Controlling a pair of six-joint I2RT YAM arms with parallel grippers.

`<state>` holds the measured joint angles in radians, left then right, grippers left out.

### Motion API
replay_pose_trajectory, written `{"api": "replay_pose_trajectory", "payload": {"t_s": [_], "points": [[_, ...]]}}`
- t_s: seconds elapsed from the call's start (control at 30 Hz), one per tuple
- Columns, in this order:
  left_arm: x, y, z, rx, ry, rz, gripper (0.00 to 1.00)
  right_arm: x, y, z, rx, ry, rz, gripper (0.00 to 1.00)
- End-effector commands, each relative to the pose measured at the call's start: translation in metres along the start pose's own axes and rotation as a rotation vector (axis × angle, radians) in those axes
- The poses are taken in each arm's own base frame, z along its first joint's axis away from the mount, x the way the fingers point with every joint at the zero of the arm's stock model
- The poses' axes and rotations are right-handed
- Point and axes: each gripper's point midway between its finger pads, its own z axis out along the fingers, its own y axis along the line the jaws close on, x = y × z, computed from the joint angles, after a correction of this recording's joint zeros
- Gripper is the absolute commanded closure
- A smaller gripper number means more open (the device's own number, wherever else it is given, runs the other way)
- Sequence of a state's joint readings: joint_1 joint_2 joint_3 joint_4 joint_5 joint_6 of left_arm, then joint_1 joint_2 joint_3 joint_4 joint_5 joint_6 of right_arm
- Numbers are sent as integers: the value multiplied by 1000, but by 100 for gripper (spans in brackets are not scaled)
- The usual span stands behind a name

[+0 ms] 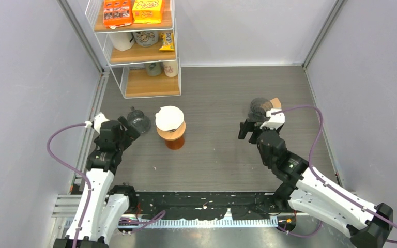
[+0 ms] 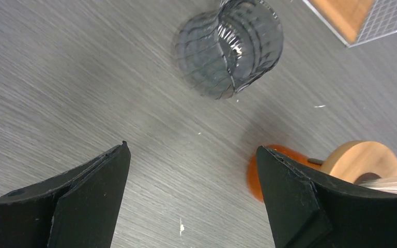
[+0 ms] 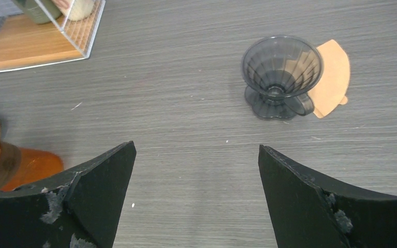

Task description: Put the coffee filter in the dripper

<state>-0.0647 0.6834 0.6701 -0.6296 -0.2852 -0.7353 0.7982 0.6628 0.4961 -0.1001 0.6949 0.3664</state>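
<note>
Overhead: smoky glass vessel just left of amber carafe (image 1: 174, 141), smoky dripper (image 1: 260, 107) well right of it. Two filters: white filter (image 1: 169, 117) sat atop carafe, brown filter (image 1: 275, 102) lay against dripper.
Left wrist: left gripper (image 2: 192, 150) fingers spread wide, empty.
Right wrist: right gripper (image 3: 196, 147) likewise gaped, holding nothing.

White coffee filter (image 1: 169, 117) atop amber carafe (image 1: 175, 141) (wooden collar (image 1: 171, 130)), dark glass vessel just left, dripper (image 1: 259, 107) well right.
</note>
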Motion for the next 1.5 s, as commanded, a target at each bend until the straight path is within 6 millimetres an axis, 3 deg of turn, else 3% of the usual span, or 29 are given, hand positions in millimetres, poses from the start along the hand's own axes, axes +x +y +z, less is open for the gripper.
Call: {"api": "replay_pose_trajectory", "payload": {"t_s": [0.0,0.17,0.27,0.3,0.33,0.37,0.4,0.57,0.63,0.73,0.83,0.93,1.13,1.23,1.47], "points": [[-18,-19,3,79,-54,-39,0,-24,-7,8,96,52,43,5],[-17,-17,2,83,-62,-27,0,-27,-36,40,137,187,156,5],[-13,-16,3,97,-60,-17,0,-41,-60,60,203,211,137,4],[-13,-16,2,99,-62,-13,0,-59,-68,66,227,188,143,5],[-14,-15,2,95,-66,-11,0,-50,-76,74,252,242,104,5],[-15,-14,0,92,-70,-9,0,-65,-81,80,256,231,103,5],[-16,-13,0,85,-74,-8,0,-56,-91,89,272,290,72,5],[-18,-11,-3,86,-92,-7,1,-55,-118,134,296,402,-34,4],[-19,-11,-4,84,-98,-6,0,-51,-123,151,233,446,-120,2],[-21,-12,-4,97,-109,4,0,-39,-114,176,9,512,-296,1],[-21,-14,-5,108,-109,10,0,-47,-123,193,-127,520,-530,1],[-22,-14,-5,102,-111,17,0,-50,-131,209,-186,546,-639,1],[-26,-12,-4,92,-130,20,0,-23,-139,205,-364,726,-817,1],[-28,-13,-5,97,-134,25,0,-14,-140,205,-416,774,-831,0],[-27,-13,-4,96,-132,28,0,4,-131,213,-500,809,-771,10]]}}
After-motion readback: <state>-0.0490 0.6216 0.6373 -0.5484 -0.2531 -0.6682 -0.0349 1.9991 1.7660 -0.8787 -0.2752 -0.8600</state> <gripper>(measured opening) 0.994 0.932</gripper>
